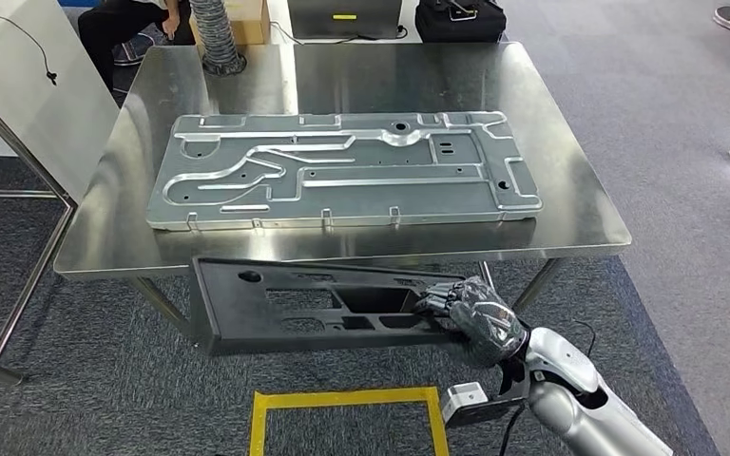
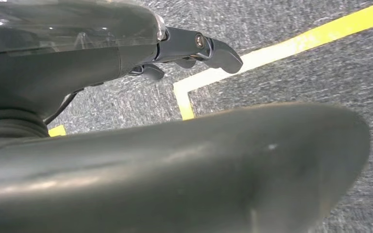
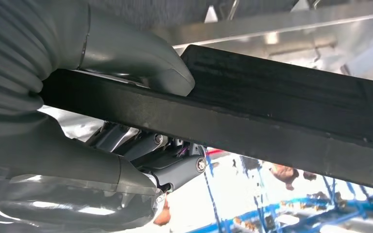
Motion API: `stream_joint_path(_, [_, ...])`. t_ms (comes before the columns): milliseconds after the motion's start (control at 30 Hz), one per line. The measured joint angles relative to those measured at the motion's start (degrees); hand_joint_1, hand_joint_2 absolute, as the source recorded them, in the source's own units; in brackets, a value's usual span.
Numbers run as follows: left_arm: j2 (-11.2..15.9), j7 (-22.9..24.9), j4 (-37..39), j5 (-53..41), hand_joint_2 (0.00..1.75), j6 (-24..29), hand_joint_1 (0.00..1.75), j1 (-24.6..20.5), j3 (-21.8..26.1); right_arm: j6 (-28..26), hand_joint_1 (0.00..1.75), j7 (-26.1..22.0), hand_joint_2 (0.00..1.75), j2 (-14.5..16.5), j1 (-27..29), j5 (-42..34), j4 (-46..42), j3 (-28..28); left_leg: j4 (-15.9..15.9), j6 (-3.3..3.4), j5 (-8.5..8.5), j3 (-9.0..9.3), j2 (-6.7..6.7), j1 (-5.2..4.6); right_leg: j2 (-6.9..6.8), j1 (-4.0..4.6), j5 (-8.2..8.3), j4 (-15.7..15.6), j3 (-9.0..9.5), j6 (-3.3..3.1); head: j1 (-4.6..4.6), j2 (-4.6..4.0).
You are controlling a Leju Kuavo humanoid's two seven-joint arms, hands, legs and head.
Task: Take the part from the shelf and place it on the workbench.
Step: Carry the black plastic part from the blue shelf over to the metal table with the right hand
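While the steel workbench point(image 1: 570, 214) bears a large grey metal plate point(image 1: 342, 169) flat on its top, the black part point(image 1: 314, 304) hangs in front of its near edge, lower than the top and not resting on it. The right hand point(image 1: 470, 313) grips the part at its right end. In the right wrist view the thumb point(image 3: 141, 58) presses on 1 face of the part point(image 3: 281, 111) and the darker fingers point(image 3: 175, 170) curl under the opposite face, so the slab is clamped between them. From the fingers the part runs away to the robot's left, roughly level and parallel to the bench edge, its cut-outs facing up in the head view. The plate lies beyond the fingers, well apart from them, across the bench top.

The left hand point(image 2: 194, 48) hangs over grey carpet point(image 2: 320, 87) marked with yellow tape point(image 2: 291, 46). Its fingers point(image 2: 218, 53) are slightly bent and apart, with nothing between them; they touch nothing. A yellow tape square point(image 1: 347, 418) also marks the floor just beside the right arm, nearer the robot than the part.
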Motion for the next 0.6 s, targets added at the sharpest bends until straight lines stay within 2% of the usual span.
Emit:
stream_joint_path(33, [0.0, 0.1, 0.0, 0.0, 0.0, 0.0, 0.0, 0.0, 0.0, 0.0, 1.75, 0.0, 1.75, 0.0, 0.2, 0.0, 0.0, 0.3, 0.0, -0.07, -0.81, 1.04, -0.07, -0.05, 0.0, 0.05, 0.12, -1.8, -0.48, -0.22, 0.0, 0.0])
stream_joint_path(67, [0.0, 0.2, 0.0, 0.0, 0.0, 0.0, 0.0, 0.0, 0.0, 0.0, 1.75, 0.0, 1.75, 0.1, 0.2, 0.1, 0.0, 0.6, 0.0, -0.14, -1.68, 2.18, -0.09, -0.12, 0.0, 0.16, 1.88, -4.8, -0.31, -0.6, 0.0, 0.0])
stream_joint_path(133, [-0.1, 0.3, 0.0, 0.1, 0.0, 0.0, 0.0, 0.0, 0.0, 0.0, 1.75, -0.1, 1.75, 0.1, 0.2, 0.3, 0.2, 0.9, -0.1, -0.4, -3.44, 4.22, -0.16, -0.29, 0.06, 0.6, 9.52, -11.9, 0.73, -1.54, 0.01, 0.01])
stream_joint_path(167, [-0.1, 0.3, 0.0, 0.1, 0.0, 0.1, 0.0, -0.1, 0.0, 0.0, 1.75, -0.2, 1.75, 0.1, 0.1, 0.5, 0.3, 1.0, -0.2, -0.65, -4.28, 5.03, -0.22, -0.38, 0.13, 0.84, 12.79, -14.1, 1.26, -1.92, 0.0, 0.01])
stream_joint_path(200, [-0.2, 0.2, 0.0, 0.2, 0.0, 0.1, 0.0, -0.1, 0.0, 0.0, 1.75, -0.2, 1.75, 0.2, 0.0, 0.6, 0.4, 1.1, -0.2, -0.94, -4.8, 5.76, -0.28, -0.46, 0.21, 0.99, 14.76, -15.1, 1.63, -2.27, -0.01, 0.01])
stream_joint_path(267, [-0.1, -0.1, 0.0, 0.3, 0.0, 0.2, 0.0, -0.4, 0.0, 0.0, 1.75, -0.3, 1.75, 0.3, -0.9, 1.0, 0.6, 1.3, 1.1, -1.63, -4.36, 5.87, -0.26, -0.55, 0.29, 0.91, 14.47, -15.3, 2.5, -2.88, -0.03, 0.0])
stream_joint_path(300, [-0.1, -0.4, 0.0, 0.3, 0.0, 0.1, 0.0, -0.6, 0.0, 0.0, 1.75, -0.3, 1.75, 0.4, -1.4, 1.1, 0.7, 1.4, 3.2, -1.95, -3.46, 4.88, -0.18, -0.55, 0.29, 0.76, 14.1, -15.6, 3.04, -3.26, -0.03, 0.0])
stream_joint_path(333, [-0.1, -0.6, 0.0, 0.3, 0.0, 0.1, 0.0, -0.6, 0.0, 0.0, 1.75, -0.2, 1.75, 0.5, -2.0, 1.2, 0.8, 1.5, 6.2, -2.28, -2.81, 3.06, -0.1, -0.53, 0.28, 0.64, 13.76, -16.0, 3.65, -3.58, -0.02, 0.0])
stream_joint_path(367, [-0.1, -0.7, 0.0, 0.3, 0.0, 0.1, 0.0, -0.7, 0.0, 0.0, 1.75, -0.1, 1.75, 0.6, -2.5, 1.4, 1.0, 1.5, 9.7, -2.58, -3.13, 0.8, -0.03, -0.47, 0.27, 0.52, 13.39, -16.3, 4.27, -3.81, -0.03, 0.0])
stream_joint_path(400, [-0.1, -0.8, 0.0, 0.3, 0.0, 0.1, 0.0, -0.7, 0.0, 0.0, 1.75, -0.1, 1.75, 0.7, -2.7, 1.6, 1.2, 1.6, 13.0, -2.83, -4.45, -1.53, 0.05, -0.35, 0.27, 0.53, 12.91, -16.5, 4.83, -4.0, -0.03, 0.0])
stream_joint_path(433, [-0.1, -0.8, 0.0, 0.3, 0.0, 0.1, 0.0, -0.6, 0.0, 0.0, 1.75, 0.0, 1.75, 0.7, -2.8, 1.8, 1.4, 1.6, 15.3, -3.03, -6.64, -3.63, 0.1, -0.22, 0.27, 0.53, 12.41, -16.5, 5.33, -4.08, -0.02, 0.0])
stream_joint_path(467, [-0.1, -0.8, 0.0, 0.3, 0.0, 0.1, 0.0, -0.5, 0.0, 0.0, 1.75, 0.1, 1.75, 0.7, -2.9, 2.0, 1.6, 1.6, 16.6, -3.2, -8.75, -5.29, 0.17, -0.08, 0.28, 0.52, 11.9, -16.5, 5.87, -4.09, -0.02, 0.0])
stream_joint_path(500, [-0.1, -0.8, 0.0, 0.3, 0.0, 0.1, 0.0, -0.4, 0.0, -0.1, 1.75, 0.2, 1.75, 0.6, -2.9, 2.2, 1.8, 1.6, 16.5, -3.32, -9.7, -6.3, 0.25, 0.03, 0.31, 0.52, 11.38, -16.5, 6.48, -4.05, -0.02, 0.0])
stream_joint_path(533, [-0.1, -0.8, 0.0, 0.2, 0.0, 0.1, 0.0, -0.3, 0.0, -0.1, 1.75, 0.5, 1.75, 0.6, -3.0, 2.5, 1.9, 1.5, 15.0, -3.37, -9.01, -6.64, 0.33, 0.1, 0.33, 0.51, 10.9, -16.4, 7.11, -3.97, -0.01, 0.0])
stream_joint_path(567, [-0.1, -0.8, 0.0, 0.2, 0.0, 0.1, 0.0, -0.3, 0.0, -0.2, 1.75, 1.0, 1.75, 0.5, -3.2, 2.9, 2.0, 1.4, 12.0, -3.34, -6.48, -6.27, 0.39, 0.14, 0.35, 0.5, 10.41, -16.4, 7.77, -3.86, -0.01, 0.0])
stream_joint_path(600, [-0.1, -0.9, 0.0, 0.1, 0.0, 0.0, 0.0, -0.3, 0.0, -0.2, 1.75, 1.5, 1.75, 0.3, -3.4, 3.5, 2.0, 1.3, 8.1, -3.17, -2.92, -5.52, 0.44, 0.15, 0.36, 0.48, 9.98, -16.3, 8.31, -3.69, -0.01, 0.0])
